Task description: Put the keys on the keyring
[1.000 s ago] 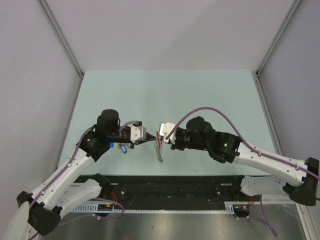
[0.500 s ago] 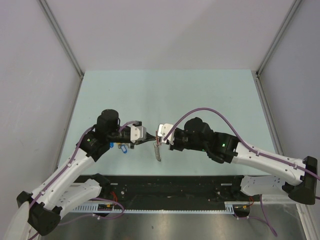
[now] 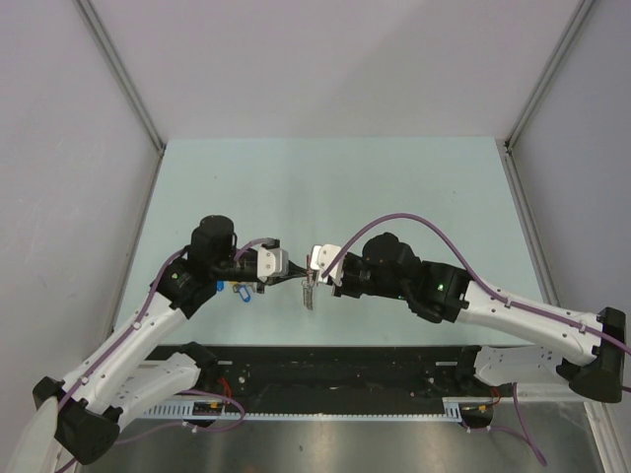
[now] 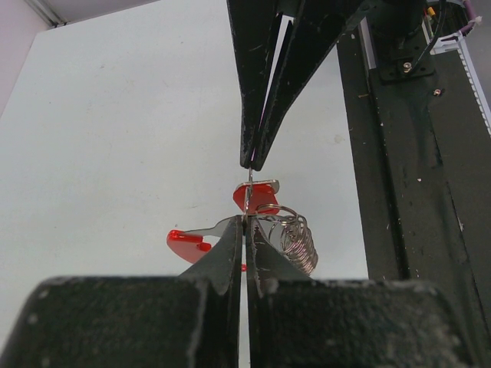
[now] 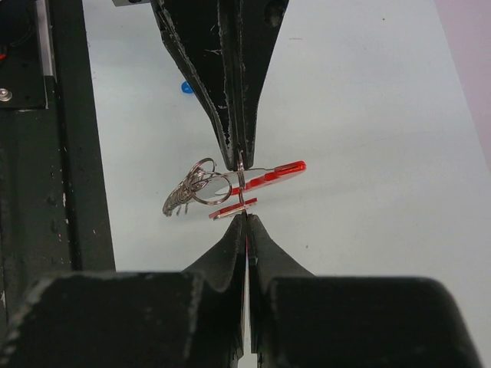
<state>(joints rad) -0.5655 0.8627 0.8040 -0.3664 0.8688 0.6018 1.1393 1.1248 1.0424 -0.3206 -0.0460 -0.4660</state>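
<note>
Steel wire of the keyring (image 5: 276, 173) is clamped by my left gripper (image 4: 245, 224) and right gripper (image 5: 244, 220), fingers pressed together, tip to tip; its red-headed key and grey coils sit just beside; a blue key (image 5: 186, 87) lies apart on the table (image 3: 394, 187).

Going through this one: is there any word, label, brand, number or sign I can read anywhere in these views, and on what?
No readable text in any view.
Keyring: red-headed key and metal rings show no print.
Blue-headed key: too small to tell.
Left gripper and right gripper: scuffed black, no labels visible.
</note>
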